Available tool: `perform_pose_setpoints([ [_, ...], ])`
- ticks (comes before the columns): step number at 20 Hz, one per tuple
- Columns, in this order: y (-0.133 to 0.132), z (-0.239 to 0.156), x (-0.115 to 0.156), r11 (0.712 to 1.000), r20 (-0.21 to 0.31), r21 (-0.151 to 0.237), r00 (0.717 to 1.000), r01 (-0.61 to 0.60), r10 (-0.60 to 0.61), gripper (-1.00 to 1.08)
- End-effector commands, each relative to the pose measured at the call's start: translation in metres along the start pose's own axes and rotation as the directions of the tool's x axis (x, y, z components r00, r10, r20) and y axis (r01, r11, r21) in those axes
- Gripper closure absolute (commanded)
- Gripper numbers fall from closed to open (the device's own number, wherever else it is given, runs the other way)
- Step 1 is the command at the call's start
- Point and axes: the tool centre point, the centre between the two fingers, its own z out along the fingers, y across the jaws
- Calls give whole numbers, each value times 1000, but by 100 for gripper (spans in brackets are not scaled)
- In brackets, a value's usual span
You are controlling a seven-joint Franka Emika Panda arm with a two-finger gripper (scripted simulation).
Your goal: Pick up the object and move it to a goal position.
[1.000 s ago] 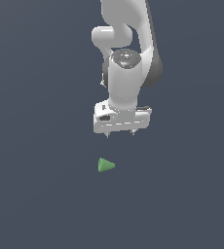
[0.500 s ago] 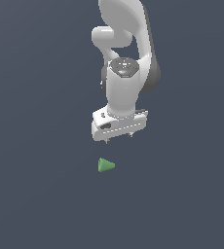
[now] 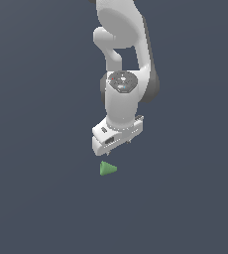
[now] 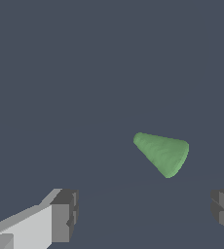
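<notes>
The object is a small green cone (image 3: pixel 107 168) lying on its side on the dark grey floor, its tip toward the exterior view's right. My white gripper (image 3: pixel 117 144) hangs just above and slightly behind it, not touching it. In the wrist view the cone (image 4: pixel 162 153) lies ahead of the gap between my two fingers (image 4: pixel 65 214), which stand far apart with nothing between them. My gripper (image 4: pixel 145 214) is open and empty.
The floor (image 3: pixel 36 198) is a plain dark grey surface. The white arm (image 3: pixel 123 59) rises above the gripper. No other objects or goal marker show.
The gripper has come down closer to the cone and has turned about its own axis. The cone has not moved.
</notes>
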Motion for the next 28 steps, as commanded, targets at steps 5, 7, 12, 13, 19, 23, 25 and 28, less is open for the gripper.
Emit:
perform_pose_setpoints([
  [5,10,15,3,985,7,5,985,173,-173,-92],
  [7,13,20,4,975,9,7,975,224,-224,-92],
  [12,21,31,6,937,11,13,937,349,-349,-92],
  [13,22,34,7,928,11,15,928,373,-373,-92],
  [19,32,48,8,859,9,23,859,512,-512,-92],
  [23,38,58,9,802,6,29,802,597,-597,-92],
  [25,41,62,9,773,4,31,773,634,-634,-92],
  [28,45,68,9,733,0,34,733,679,-680,-92],
])
